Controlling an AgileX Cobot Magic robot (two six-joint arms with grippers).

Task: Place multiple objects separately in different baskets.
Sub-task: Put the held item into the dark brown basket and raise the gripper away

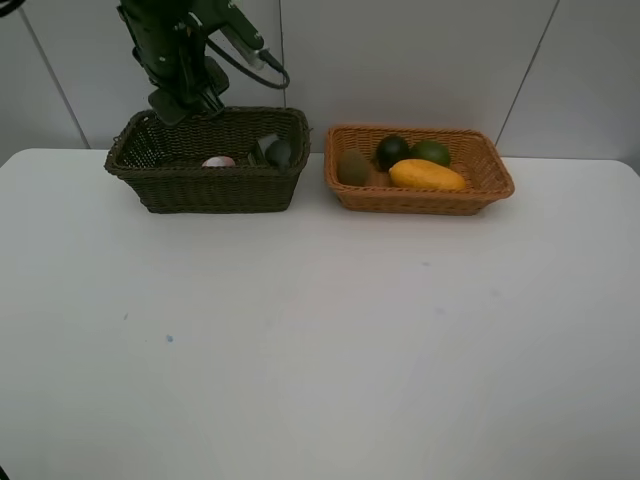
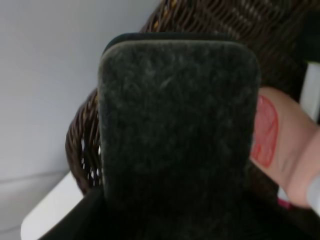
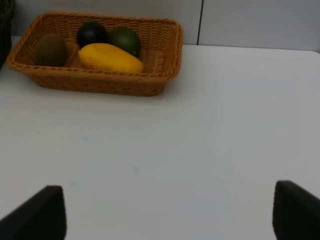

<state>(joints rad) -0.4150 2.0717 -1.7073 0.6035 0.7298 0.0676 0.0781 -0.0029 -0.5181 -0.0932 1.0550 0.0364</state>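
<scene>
My left gripper [image 1: 180, 100] hangs over the left end of the dark olive-brown basket [image 1: 205, 188], shut on the black eraser [image 2: 175, 135], which fills the left wrist view. Inside that basket lie the pink bottle [image 1: 218, 161], the dark green bottle [image 1: 279, 153] and the white marker [image 2: 311, 90]. The orange-tan basket [image 1: 420, 200] holds the yellow mango [image 1: 427, 175], brown kiwi [image 1: 352, 167], green lime [image 1: 432, 152] and dark mangosteen [image 1: 391, 150]. My right gripper [image 3: 170, 215] stands open and high over the bare table, well short of that basket [image 3: 100, 82]. It is out of the high view.
Both baskets stand side by side at the back of the white table [image 1: 320, 330], close to the grey wall panels. The left arm's cable loops above the dark basket's rear rim.
</scene>
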